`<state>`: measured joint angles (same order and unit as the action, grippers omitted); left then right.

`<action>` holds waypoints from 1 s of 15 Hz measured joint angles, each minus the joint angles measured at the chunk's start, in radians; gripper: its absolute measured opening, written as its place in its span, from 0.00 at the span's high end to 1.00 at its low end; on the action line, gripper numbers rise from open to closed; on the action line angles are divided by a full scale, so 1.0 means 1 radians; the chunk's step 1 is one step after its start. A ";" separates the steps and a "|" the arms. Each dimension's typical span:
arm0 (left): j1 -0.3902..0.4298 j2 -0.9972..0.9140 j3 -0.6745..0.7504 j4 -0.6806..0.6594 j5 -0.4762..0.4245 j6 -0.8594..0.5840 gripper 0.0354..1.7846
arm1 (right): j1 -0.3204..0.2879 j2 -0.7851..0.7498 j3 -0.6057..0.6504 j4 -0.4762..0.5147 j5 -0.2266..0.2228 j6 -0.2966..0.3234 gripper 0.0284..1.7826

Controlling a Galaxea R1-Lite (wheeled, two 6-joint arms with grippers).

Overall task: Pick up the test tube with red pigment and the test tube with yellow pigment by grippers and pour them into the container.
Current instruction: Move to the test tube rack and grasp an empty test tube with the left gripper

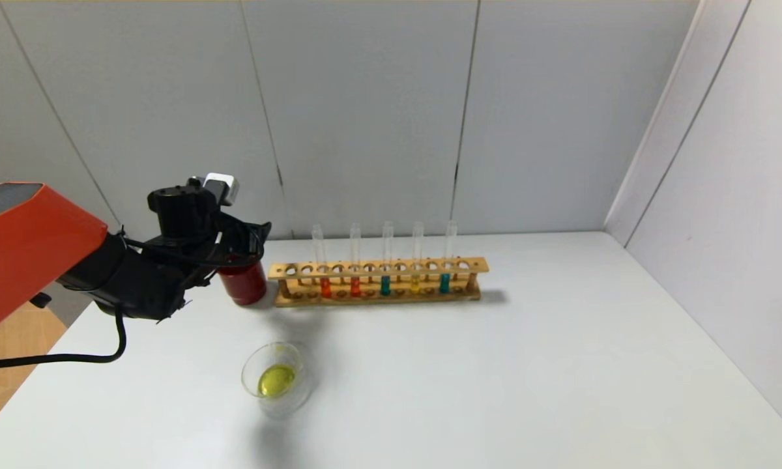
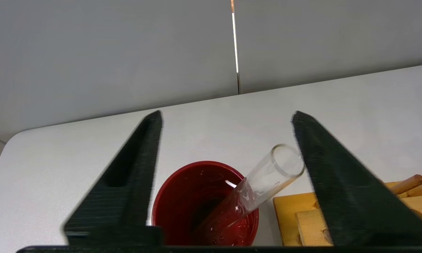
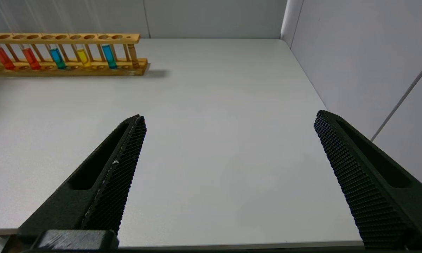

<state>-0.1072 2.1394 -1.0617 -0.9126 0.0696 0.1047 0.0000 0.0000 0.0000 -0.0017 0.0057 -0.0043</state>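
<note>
At mid-left of the head frame, the dark red cup [image 1: 243, 282] stands against the left end of the wooden rack [image 1: 378, 281], and the black left arm crosses in front of it, covering the cup's rim and the left gripper [image 2: 227, 131] itself. The rack holds 5 tubes in a row: 2 with red liquid, the leftmost being a test tube with red pigment [image 1: 324, 268], then a teal tube [image 1: 386, 267], the test tube with yellow pigment [image 1: 416, 266], and another teal one at the right. Below the rack, lower centre-left, the container [image 1: 277, 380] sits alone on the white table [image 1: 560, 365] with a pool of yellow liquid in it, well apart from the rack.

Only the left wrist frame shows inside the cup: an empty clear tube [image 2: 260, 182] leans there, mouth up and tilted toward the rack, between the spread fingers, which stand wide apart. Whether the one beside its rim touches it is unclear. The cup's base is cut off at the lower edge.

The right gripper [image 3: 228, 117] appears only in its own frame, fingers wide apart over bare table, with the rack at upper left, its left end cropped
</note>
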 joint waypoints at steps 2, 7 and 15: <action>0.000 -0.019 0.000 0.025 0.000 0.003 0.09 | 0.000 0.000 0.000 0.000 0.000 0.000 0.02; -0.001 -0.170 -0.028 0.294 -0.005 0.001 0.02 | 0.000 0.000 0.000 0.000 0.000 0.000 0.02; -0.097 -0.421 0.031 0.616 -0.004 -0.180 0.02 | 0.000 0.000 0.000 0.000 0.000 0.000 0.02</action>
<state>-0.2043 1.7187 -1.0309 -0.2966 0.0657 -0.0755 0.0000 0.0000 0.0000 -0.0013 0.0053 -0.0043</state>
